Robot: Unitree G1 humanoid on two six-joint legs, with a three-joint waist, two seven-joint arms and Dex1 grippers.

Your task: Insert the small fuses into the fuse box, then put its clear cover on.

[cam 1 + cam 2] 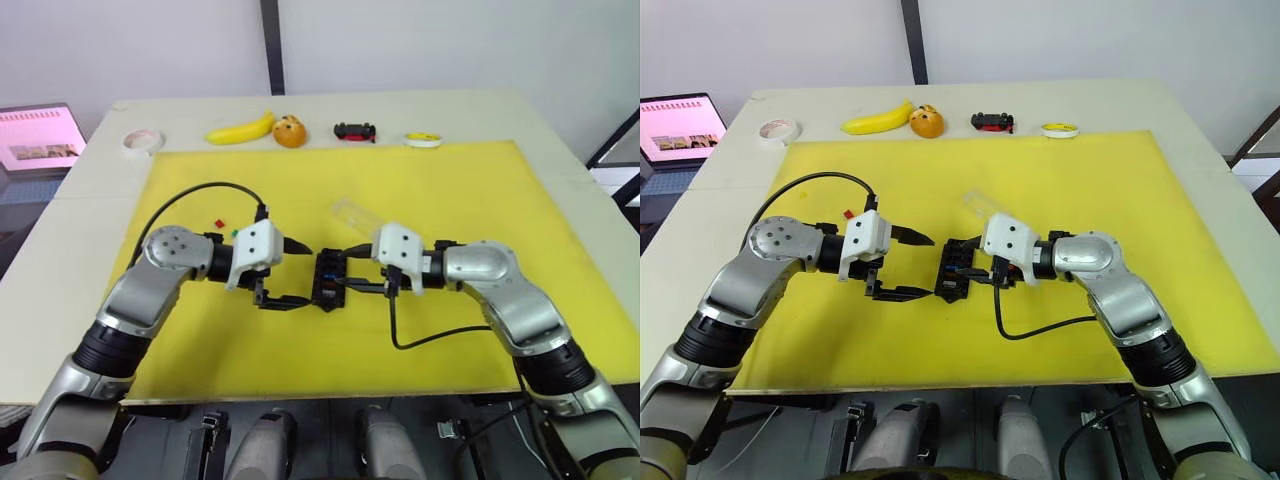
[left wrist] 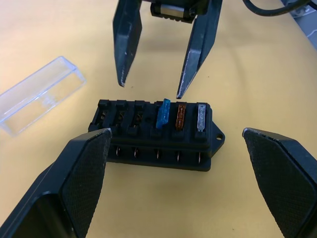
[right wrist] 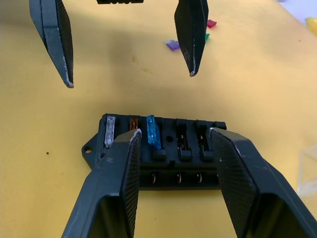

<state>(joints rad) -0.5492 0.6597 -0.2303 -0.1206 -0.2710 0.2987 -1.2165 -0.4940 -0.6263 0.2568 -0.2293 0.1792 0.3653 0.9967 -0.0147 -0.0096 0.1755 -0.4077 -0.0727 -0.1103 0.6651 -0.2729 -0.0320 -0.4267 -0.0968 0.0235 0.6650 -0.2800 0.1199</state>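
We're over the yellow mat [image 1: 450,200] now, and the fuse box [image 1: 329,279] sits flat near its middle, right between our two grippers. Our left gripper [image 1: 297,274] faces it from the left with its fingers spread wide and nothing between them; the lower finger lies close beside the box. Our right gripper [image 3: 171,148] comes at it from the opposite side, fingers parted about a box-depth and empty, straddling the near edge of the block. From the wrist views we count three fuses seated in one row: a grey fuse [image 2: 201,117] at the end by the mounting tab, an orange-brown fuse [image 2: 181,115] next to it, and a blue fuse [image 2: 163,113] beside that, standing taller and tilted, not fully down in its slot. The remaining slots in that row look open.

The clear cover [image 2: 38,93] lies on the mat just beyond the box, apart from it. Over by our left arm, loose on the mat, we spot a red fuse [image 1: 219,223], a green fuse [image 1: 233,235] and, in the right wrist view, a purple fuse [image 3: 172,45], though that one is small enough that we can't be sure of its shape.

Along the far table edge sit a tape roll [image 1: 142,140], a banana [image 1: 240,129], an orange fruit [image 1: 290,131] and a toy car [image 1: 355,131].
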